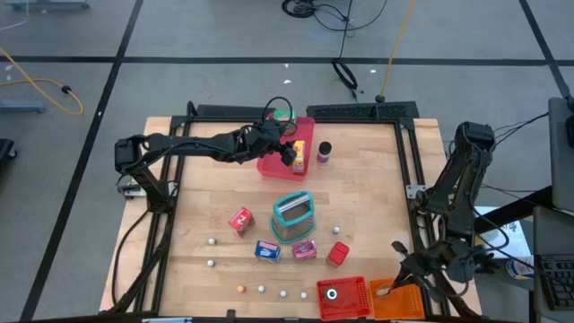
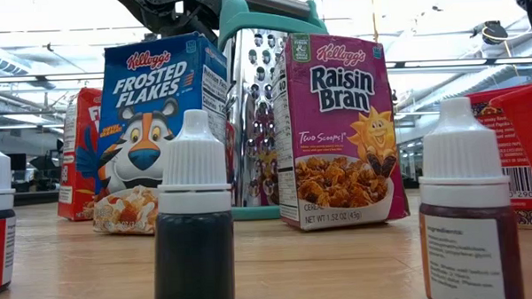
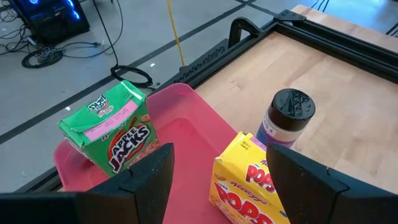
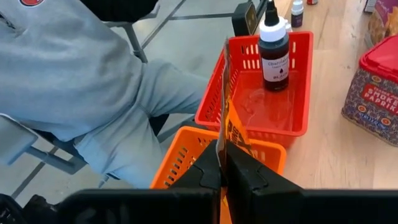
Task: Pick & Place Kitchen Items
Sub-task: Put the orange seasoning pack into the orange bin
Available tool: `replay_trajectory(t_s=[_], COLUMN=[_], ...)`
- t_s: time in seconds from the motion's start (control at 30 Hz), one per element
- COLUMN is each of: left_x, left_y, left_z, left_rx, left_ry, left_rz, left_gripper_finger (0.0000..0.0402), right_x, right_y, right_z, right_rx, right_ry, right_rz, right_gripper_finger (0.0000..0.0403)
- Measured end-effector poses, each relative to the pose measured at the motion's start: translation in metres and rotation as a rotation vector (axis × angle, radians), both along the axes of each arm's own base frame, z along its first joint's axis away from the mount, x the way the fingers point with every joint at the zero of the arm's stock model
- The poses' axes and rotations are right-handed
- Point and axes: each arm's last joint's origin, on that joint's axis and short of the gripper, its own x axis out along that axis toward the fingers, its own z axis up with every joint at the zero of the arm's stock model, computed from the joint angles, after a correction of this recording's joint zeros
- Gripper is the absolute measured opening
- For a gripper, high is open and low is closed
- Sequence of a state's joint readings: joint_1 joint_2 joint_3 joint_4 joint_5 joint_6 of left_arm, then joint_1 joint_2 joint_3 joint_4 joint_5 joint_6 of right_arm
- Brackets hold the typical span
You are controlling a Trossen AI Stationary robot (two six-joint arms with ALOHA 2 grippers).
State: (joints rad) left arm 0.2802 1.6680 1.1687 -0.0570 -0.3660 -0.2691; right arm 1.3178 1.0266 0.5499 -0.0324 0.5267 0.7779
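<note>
- My left gripper (image 3: 211, 180), jaws released, hangs over the pink tray (image 1: 273, 164), where the Apple Jacks box (image 3: 115, 134) and Pops box (image 3: 245, 180) already sit.
- My right gripper (image 4: 222, 163) pinches an orange packet (image 4: 229, 124) above the orange bin (image 4: 186, 155).
- Frosted Flakes (image 2: 163, 109), Raisin Bran (image 2: 341, 129) and small bottles (image 2: 193, 214) wait on the counter (image 1: 377, 215) near the tray.
</note>
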Motion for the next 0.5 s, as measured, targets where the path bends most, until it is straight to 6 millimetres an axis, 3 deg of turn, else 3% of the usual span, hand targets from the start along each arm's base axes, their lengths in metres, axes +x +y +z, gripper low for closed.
replay_trajectory(t_s=[0.23,0.5], left_x=[0.000,0.000], left_y=[0.000,0.000], left_z=[0.000,0.000], left_rx=[0.000,0.002], left_ry=[0.000,0.001], left_rz=[0.000,-0.001], left_gripper_finger=[0.0257,0.0257], right_x=[0.000,0.004], right_y=[-0.001,-0.006], right_z=[-0.011,-0.020], right_rx=[-0.008,0.043], right_ry=[0.030,0.052], right_rz=[-0.017,-0.077], right_gripper_finger=[0.0004,0.0040])
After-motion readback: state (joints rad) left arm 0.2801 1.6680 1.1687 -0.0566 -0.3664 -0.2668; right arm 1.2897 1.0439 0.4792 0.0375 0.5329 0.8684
